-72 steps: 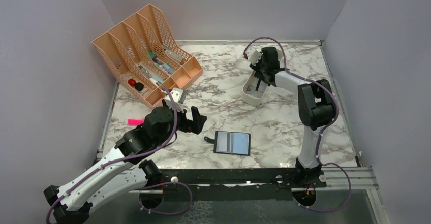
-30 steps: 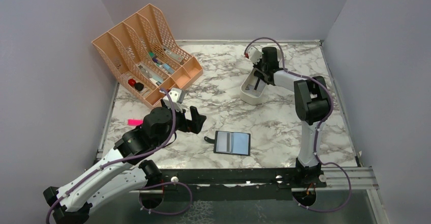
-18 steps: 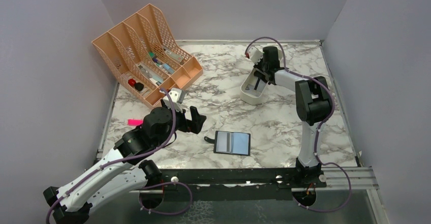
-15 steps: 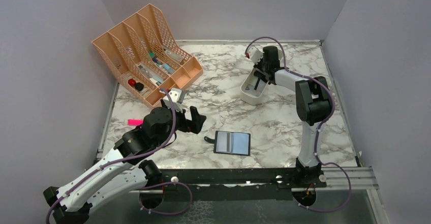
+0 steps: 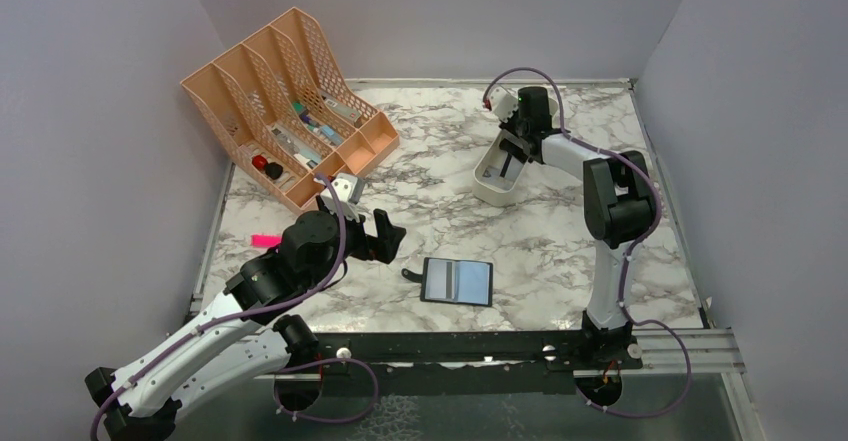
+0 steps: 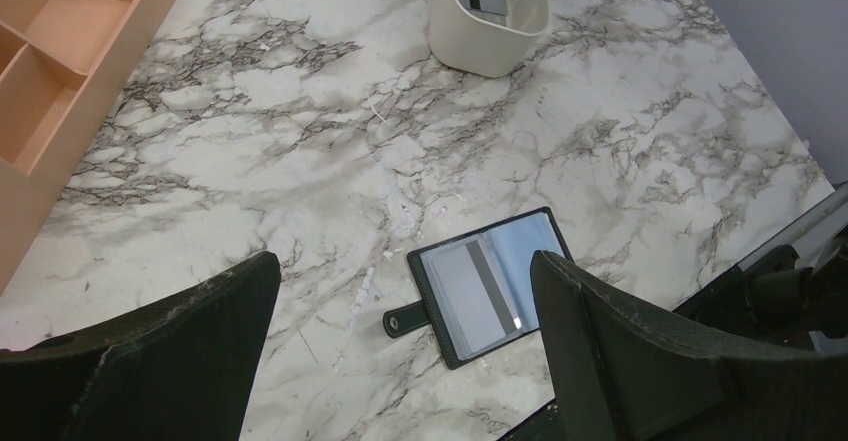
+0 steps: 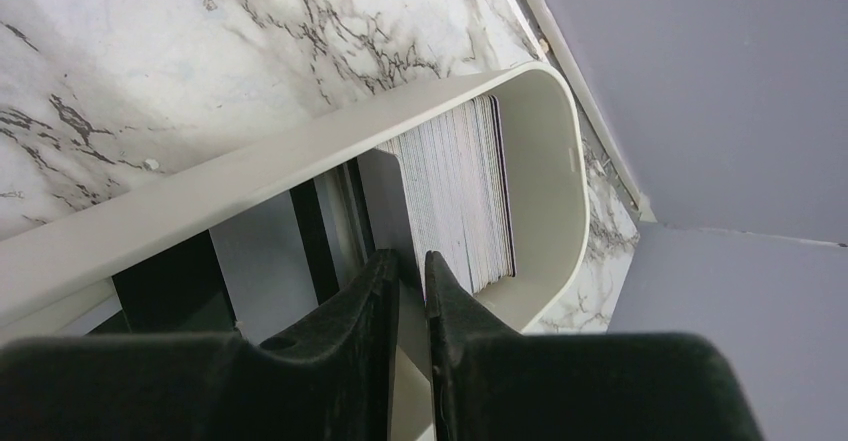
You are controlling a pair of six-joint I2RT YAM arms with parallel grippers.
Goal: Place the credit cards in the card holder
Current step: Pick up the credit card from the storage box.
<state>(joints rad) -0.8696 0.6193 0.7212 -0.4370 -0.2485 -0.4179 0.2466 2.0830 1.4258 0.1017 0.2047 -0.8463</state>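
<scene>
The surface [image 5: 560, 241] was white marble veined grey and black. At its far-left corner, the file rack [image 5: 250, 66] was peach with lattice-cut walls. The tub [image 7: 565, 171] was cream, its credit cards [image 7: 455, 196] pale grey with one dark edge. By the near edge, the card holder [image 5: 457, 281] was black with grey-blue pockets. My left tool [image 5: 385, 234] and right tool [image 7: 410, 271] were black.
</scene>
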